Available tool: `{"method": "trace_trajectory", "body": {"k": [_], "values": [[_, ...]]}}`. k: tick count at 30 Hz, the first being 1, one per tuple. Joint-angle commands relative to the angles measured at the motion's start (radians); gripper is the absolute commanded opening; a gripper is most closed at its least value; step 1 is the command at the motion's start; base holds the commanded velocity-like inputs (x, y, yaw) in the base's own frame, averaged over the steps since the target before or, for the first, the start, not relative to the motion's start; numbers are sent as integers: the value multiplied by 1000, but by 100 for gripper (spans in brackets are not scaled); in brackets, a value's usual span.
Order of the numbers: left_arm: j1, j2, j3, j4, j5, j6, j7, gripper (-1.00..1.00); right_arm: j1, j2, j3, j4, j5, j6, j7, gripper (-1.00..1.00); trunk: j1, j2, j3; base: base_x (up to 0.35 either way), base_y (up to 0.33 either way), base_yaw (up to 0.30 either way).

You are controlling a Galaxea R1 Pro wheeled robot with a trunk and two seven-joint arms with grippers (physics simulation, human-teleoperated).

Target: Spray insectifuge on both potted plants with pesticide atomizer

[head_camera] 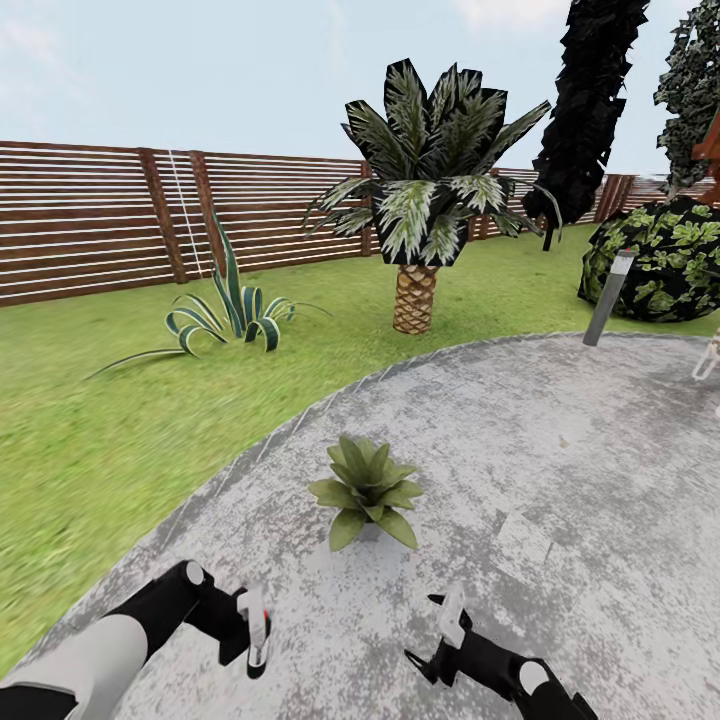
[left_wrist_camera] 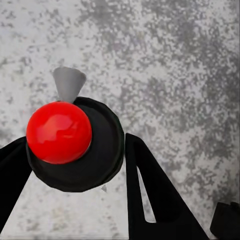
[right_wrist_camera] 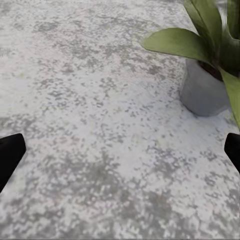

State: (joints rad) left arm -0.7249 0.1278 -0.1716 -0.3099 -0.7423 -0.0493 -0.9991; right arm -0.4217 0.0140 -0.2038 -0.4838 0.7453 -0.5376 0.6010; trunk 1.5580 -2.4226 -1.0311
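reaching low over the grey patio (head_camera: pixel 560 470), the left gripper (head_camera: pixel 255 635) grasps the pesticide atomizer (left_wrist_camera: pixel 75 145), its red cap and grey nozzle showing between the black fingers (left_wrist_camera: pixel 155 195) in the left wrist view. the right gripper (head_camera: pixel 445 625) hangs released, fingertips wide apart. one potted plant (head_camera: pixel 367 488) sits just ahead between both arms, its grey pot (right_wrist_camera: pixel 202 92) on bare paving. lawn (head_camera: pixel 90 420) curves along the patio's left edge, fence (head_camera: pixel 90 215) behind. no readable writing anywhere.

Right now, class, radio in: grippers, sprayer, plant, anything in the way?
Left gripper shut on sprayer, red cap showing. Right gripper open, empty. Potted plant on paving just ahead. Nothing between.
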Motion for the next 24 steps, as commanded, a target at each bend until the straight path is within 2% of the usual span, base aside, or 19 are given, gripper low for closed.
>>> {"method": "trace_trajectory", "body": {"k": [1,2,3,6,9,12,16,17,20,24], "values": [[1,0,3,-1,-14,-5,-3,-100,-1,15,5,-1,16,-4,7,100,0,0,-1,0,0,0],[2,-1,3,-1,-16,-5,-3,-100,-1,23,20,-1,24,-4,8,100,0,0,-1,0,0,0],[3,-2,3,0,-18,-5,-3,-100,0,30,45,-1,33,-4,7,-100,0,0,-1,0,0,0],[5,-5,3,0,-21,-6,-2,-100,-1,39,80,-1,42,-4,7,-100,0,0,-1,0,0,0],[5,-9,2,0,-21,-7,-2,-100,-1,50,89,-5,43,-4,8,-100,0,0,-1,0,0,0],[5,-29,-1,-1,-26,-8,-2,-100,-1,72,92,-8,45,-4,9,-100,0,0,-1,0,0,0],[5,-65,-16,-5,-65,-8,8,-100,0,108,95,-9,47,-4,13,-100,0,0,-1,0,0,0],[6,-79,-18,-6,-71,-9,25,-100,0,117,114,-11,47,-4,22,-100,0,0,-1,0,0,0],[7,-94,-20,-6,-74,-14,67,-100,-1,125,173,-36,44,-2,35,-100,0,0,-1,0,0,0],[7,-122,-20,-6,-75,-19,77,-100,-1,135,186,-45,43,-1,37,-100,0,0,-1,0,0,0]]}}
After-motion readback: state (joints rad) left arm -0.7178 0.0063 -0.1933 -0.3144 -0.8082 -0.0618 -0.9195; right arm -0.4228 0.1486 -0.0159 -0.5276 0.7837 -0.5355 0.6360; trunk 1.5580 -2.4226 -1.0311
